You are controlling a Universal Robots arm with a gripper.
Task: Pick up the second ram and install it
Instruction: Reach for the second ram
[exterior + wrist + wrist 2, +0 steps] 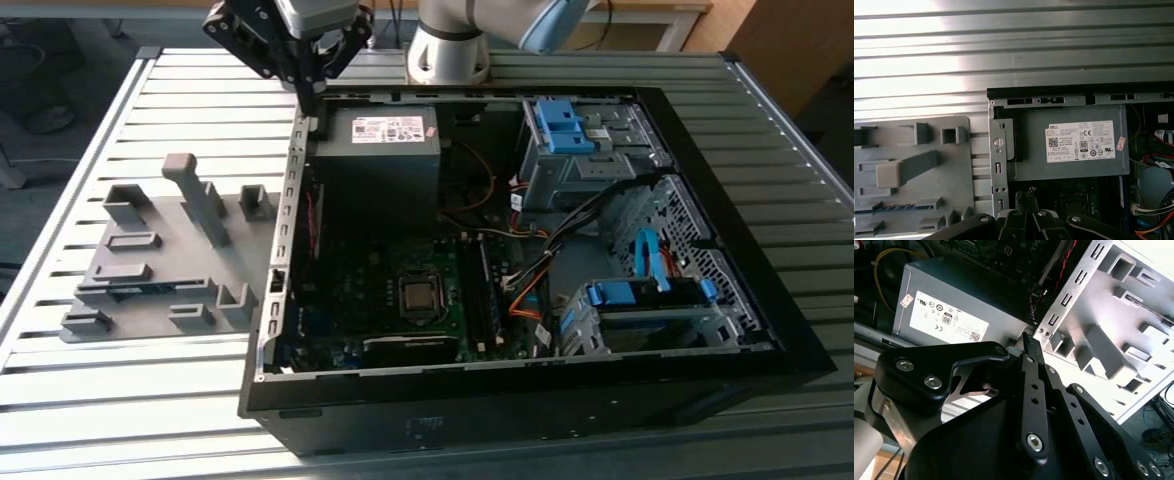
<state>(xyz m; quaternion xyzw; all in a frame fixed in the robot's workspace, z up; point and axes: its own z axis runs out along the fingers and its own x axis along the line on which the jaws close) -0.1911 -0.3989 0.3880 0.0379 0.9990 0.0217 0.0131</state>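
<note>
The second ram (138, 290) is a thin blue-green stick lying in a slot of the grey holder plate (154, 215), on the exterior view's left of the open computer case. The first wrist view also shows the ram (899, 206) in that holder plate (959, 175). My gripper (308, 107) hangs over the case's far corner beside the power supply, well away from the ram. Its fingers are shut with nothing between them, and the fingertips meet in a point in both wrist views (1027, 338) (1025, 194).
The open case (287, 240) holds a grey power supply (378, 140), a motherboard with a processor (420, 295), cables, and drive cages with blue latches (567, 125). A tall grey block (200, 200) rises from the holder plate. Everything stands on a slatted metal table (120, 400).
</note>
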